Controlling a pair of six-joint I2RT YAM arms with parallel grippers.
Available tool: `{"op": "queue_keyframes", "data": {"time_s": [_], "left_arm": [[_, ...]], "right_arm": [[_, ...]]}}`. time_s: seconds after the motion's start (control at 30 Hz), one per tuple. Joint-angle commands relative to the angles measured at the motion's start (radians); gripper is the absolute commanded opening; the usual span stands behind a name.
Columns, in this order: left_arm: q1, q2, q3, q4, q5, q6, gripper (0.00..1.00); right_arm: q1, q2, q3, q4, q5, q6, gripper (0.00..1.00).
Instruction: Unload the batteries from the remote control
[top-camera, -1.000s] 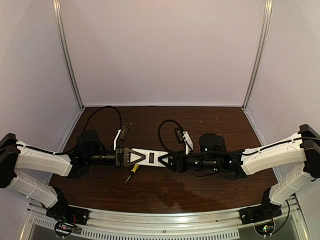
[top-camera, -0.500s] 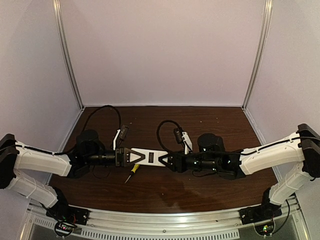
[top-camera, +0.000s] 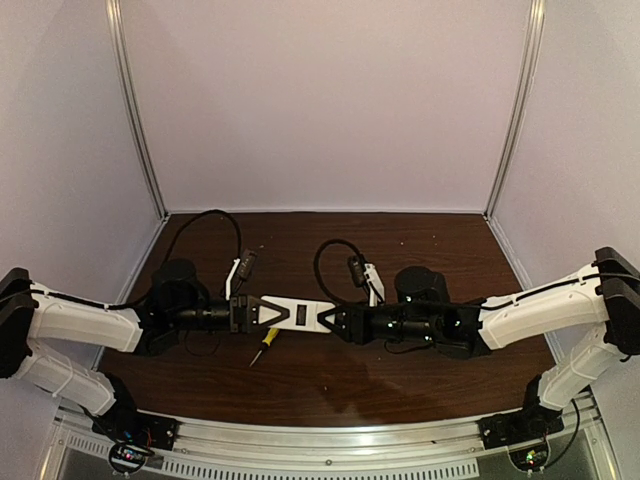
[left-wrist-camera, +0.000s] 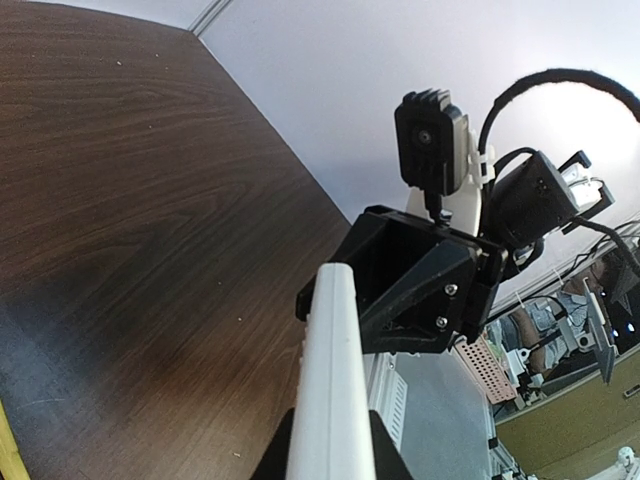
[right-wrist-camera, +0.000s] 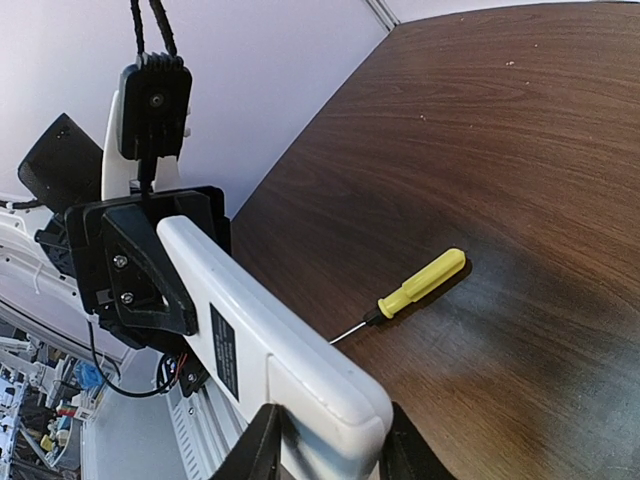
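Right wrist: smooth white rectangular remote control (right-wrist-camera: 270, 340).

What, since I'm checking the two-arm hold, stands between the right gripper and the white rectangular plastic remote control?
Nothing visible. The right gripper flanks one end of the white rectangular plastic remote control, apparently touching it. The left gripper clamps the other end. The yellow-handled screwdriver lies on the dark wooden table below, clear of both.
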Motion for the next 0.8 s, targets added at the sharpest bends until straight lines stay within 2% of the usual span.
{"op": "queue_keyframes", "data": {"time_s": [0.0,0.53,0.6,0.77], "left_arm": [[0.002,-0.018,0.018,0.016,-0.003,-0.002,0.00],[0.003,-0.019,0.016,0.030,0.008,-0.006,0.00],[0.003,-0.020,0.016,0.033,0.010,-0.007,0.00],[0.002,-0.019,0.015,0.034,0.008,-0.005,0.00]], "right_arm": [[0.004,0.014,0.017,-0.009,0.027,-0.019,0.28],[0.005,0.007,0.008,0.004,0.003,-0.015,0.23],[0.005,0.011,0.012,0.001,0.003,-0.012,0.25],[0.006,0.019,0.029,-0.006,-0.005,-0.009,0.37]]}}
